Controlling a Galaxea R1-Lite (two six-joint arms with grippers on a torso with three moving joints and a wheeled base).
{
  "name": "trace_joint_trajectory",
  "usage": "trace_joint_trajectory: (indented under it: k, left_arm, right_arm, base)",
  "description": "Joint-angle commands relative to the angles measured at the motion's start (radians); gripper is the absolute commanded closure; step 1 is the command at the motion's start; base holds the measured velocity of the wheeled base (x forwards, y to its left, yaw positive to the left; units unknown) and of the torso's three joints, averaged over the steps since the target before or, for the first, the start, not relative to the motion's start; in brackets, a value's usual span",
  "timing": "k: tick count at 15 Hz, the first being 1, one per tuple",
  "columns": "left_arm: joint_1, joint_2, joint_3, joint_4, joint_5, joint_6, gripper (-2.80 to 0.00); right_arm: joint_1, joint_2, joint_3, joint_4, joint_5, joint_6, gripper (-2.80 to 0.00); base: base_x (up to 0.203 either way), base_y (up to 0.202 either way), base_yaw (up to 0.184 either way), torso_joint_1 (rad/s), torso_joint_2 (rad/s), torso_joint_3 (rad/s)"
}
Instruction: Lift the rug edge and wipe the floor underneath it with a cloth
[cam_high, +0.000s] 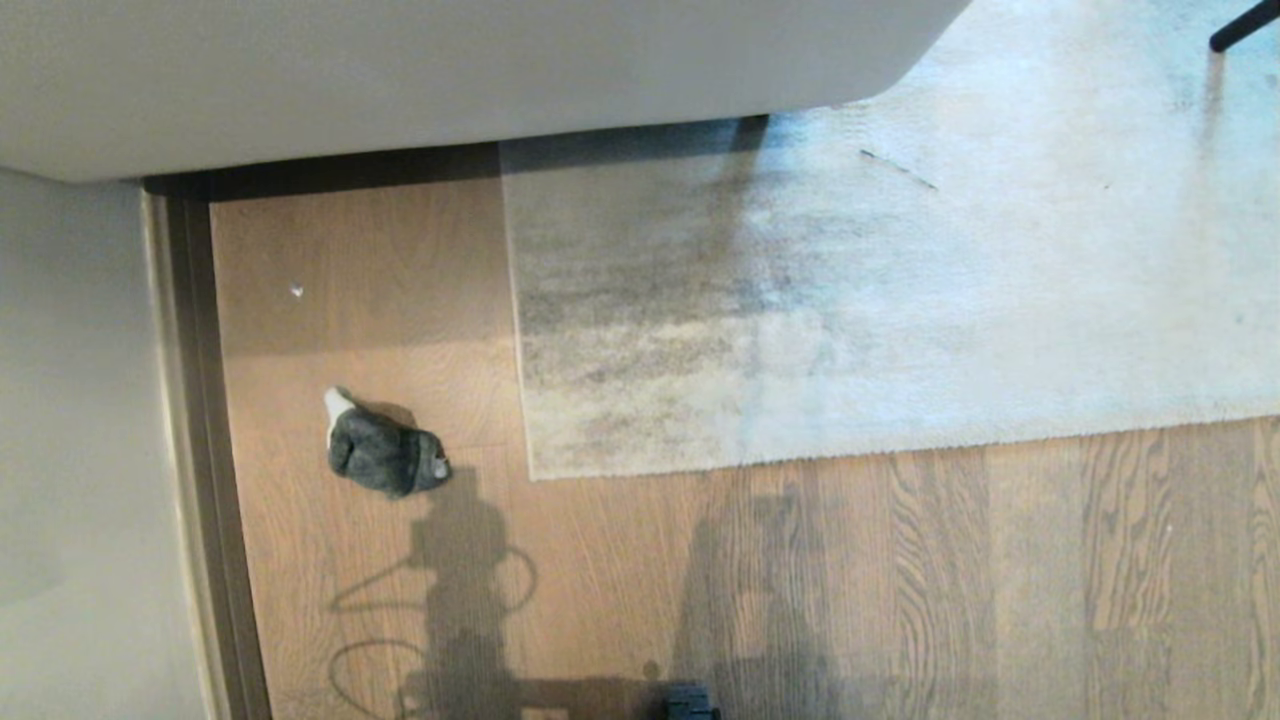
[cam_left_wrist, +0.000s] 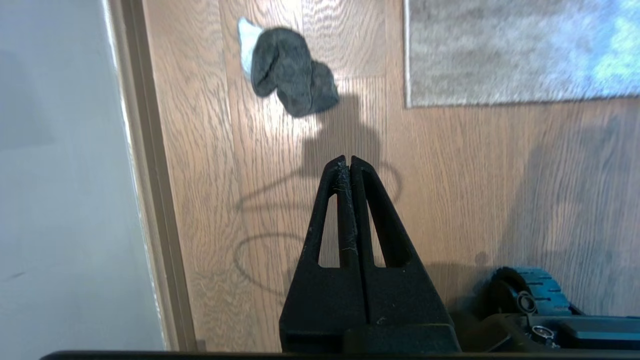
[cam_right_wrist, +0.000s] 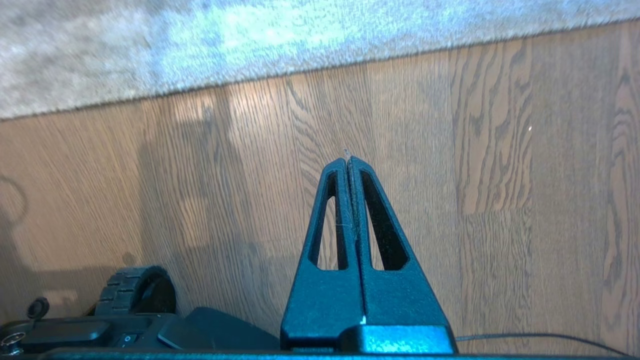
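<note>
The rug edge (cam_high: 525, 400) lies flat at centre frame, its corner at lower centre-left. The cloth (cam_high: 383, 453) sits crumpled on the floor (cam_high: 620, 580) left of it. Left end effector (cam_left_wrist: 349, 160) and right end effector (cam_right_wrist: 348, 161) hang above bare planks, fingers pressed together, holding nothing.

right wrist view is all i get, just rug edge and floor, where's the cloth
Observer: The cloth lies on the floor, to the left of the rug corner, not touching the rug.
Operator: is the left gripper on it
Observer: No. The left gripper is shut and empty, hanging above bare floor short of the cloth.
Operator: anything sitting on the rug
Observer: A pale sofa-like piece covers its far side, and a dark leg stands at the far right.
</note>
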Motion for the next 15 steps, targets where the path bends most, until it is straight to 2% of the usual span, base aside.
trace_joint_trajectory:
  k: [1, 15]
  left_arm:
    - [0.0, 0.0, 0.0, 0.0, 0.0, -0.001, 0.0]
    - [0.0, 0.0, 0.0, 0.0, 0.0, -0.001, 0.0]
  right_arm:
    - [0.0, 0.001, 0.0, -0.001, 0.0, 0.0, 0.0]
    - [0.0, 0.001, 0.0, -0.001, 0.0, 0.0, 0.0]
  base:
    - [0.0, 0.0, 0.0, 0.005, 0.0, 0.204]
    - [0.0, 0.0, 0.0, 0.002, 0.0, 0.203]
